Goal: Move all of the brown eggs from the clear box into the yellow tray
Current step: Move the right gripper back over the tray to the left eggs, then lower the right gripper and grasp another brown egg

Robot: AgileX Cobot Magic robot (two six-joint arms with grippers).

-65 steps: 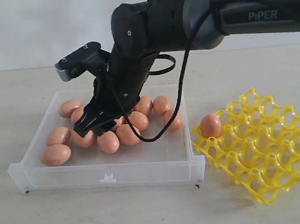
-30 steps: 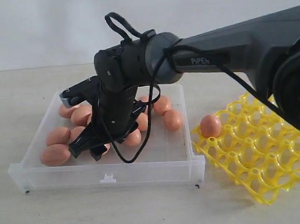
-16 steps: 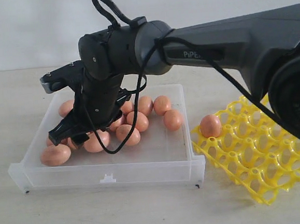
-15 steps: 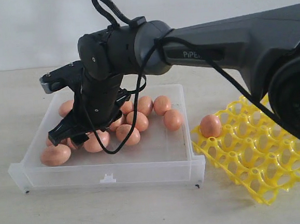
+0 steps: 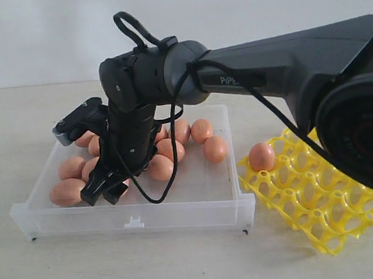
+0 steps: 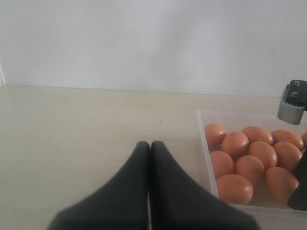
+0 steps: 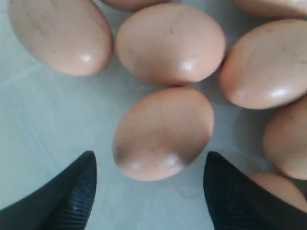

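Several brown eggs [image 5: 214, 149] lie in the clear box [image 5: 141, 217]; one more egg [image 5: 261, 156] sits in a corner cup of the yellow tray [image 5: 326, 193] to the right. My right gripper [image 5: 103, 192] reaches across into the box's front left part, close to the floor. In the right wrist view that gripper [image 7: 149, 159] is open, its fingertips [image 7: 86, 167] on either side of one egg [image 7: 163, 132] without touching it. My left gripper [image 6: 148, 144] is shut on nothing, over the table outside the box wall [image 6: 204, 148].
The box's front right floor [image 5: 197, 187] is bare. Other eggs [image 7: 170, 43] crowd close around the one between the right fingers. The right arm's cable [image 5: 170, 179] hangs into the box. The tray lies tilted just right of the box.
The right gripper has dropped lower and come toward the box's front left, down among the eggs. Some eggs there have shifted; the tray has not moved.
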